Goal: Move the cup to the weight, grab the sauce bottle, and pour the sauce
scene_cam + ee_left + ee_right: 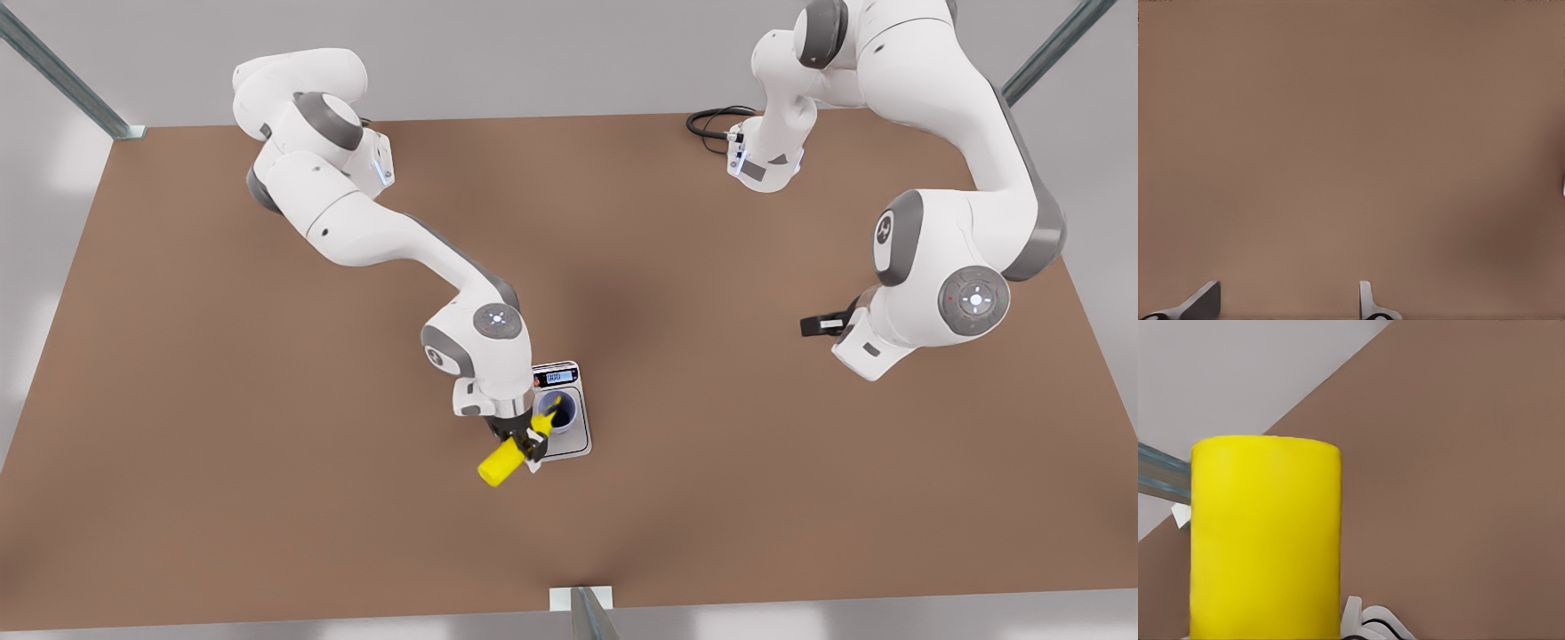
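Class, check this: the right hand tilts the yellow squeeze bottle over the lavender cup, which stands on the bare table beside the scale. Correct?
No. The front view shows the lavender cup standing on the white-rimmed kitchen scale's grey plate. The right hand does tilt the yellow squeeze bottle over it.

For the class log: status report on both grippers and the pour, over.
Right gripper shut on sauce bottle, tipped, nozzle over cup on the weight. Left gripper open, waiting aside.

So the worktop [267, 400] I'm at is just a big plain brown slab, matte, with a soft dark shadow patch near the middle. Around it everything's pale grey, with blurry light patches. Metal frame struts [62, 76] angle in at both far corners, plus one [591, 613] at the near edge.
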`<state>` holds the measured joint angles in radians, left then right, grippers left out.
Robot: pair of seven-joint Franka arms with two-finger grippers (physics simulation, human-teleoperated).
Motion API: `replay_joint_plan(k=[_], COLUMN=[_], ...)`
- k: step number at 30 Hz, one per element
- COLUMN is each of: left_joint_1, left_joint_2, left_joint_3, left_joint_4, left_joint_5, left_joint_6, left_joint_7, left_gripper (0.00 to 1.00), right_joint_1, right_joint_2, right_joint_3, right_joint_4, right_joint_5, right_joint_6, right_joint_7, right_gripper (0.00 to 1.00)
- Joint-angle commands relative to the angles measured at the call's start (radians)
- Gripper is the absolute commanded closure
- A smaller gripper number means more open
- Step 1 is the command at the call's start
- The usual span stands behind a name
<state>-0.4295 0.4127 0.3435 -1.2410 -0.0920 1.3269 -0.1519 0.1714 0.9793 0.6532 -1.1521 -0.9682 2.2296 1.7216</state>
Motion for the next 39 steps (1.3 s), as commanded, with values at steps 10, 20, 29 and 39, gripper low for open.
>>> replay_joint_plan(k=[10, 20, 29, 39], left_joint_1=[0.0, -0.005, -0.012, -0.012], left_joint_2=[-0.003, -0.04, -0.029, -0.022], left_joint_3=[0.002, -0.009, -0.02, -0.017], left_joint_4=[0.002, 0.003, -0.003, -0.003], left_joint_5=[-0.002, -0.011, -0.005, 0.008], left_joint_6=[-0.002, -0.017, -0.037, -0.029], left_joint_7=[0.002, 0.005, -0.002, -0.009], left_gripper=[0.0, 0.0, 0.0, 0.0], right_joint_1=[-0.004, -0.131, -0.145, -0.161], right_joint_2=[-0.007, -0.221, -0.398, -0.507], right_joint_3=[-0.003, -0.037, -0.168, -0.478], right_joint_4=[0.002, -0.195, -0.33, -0.433], right_joint_5=[-0.017, 0.463, 1.112, 1.922], right_joint_6=[0.045, 0.232, 0.199, -0.063], right_joint_7=[0.013, 0.003, -0.002, -0.468], right_gripper=[0.79, 0.79, 0.79, 0.79])
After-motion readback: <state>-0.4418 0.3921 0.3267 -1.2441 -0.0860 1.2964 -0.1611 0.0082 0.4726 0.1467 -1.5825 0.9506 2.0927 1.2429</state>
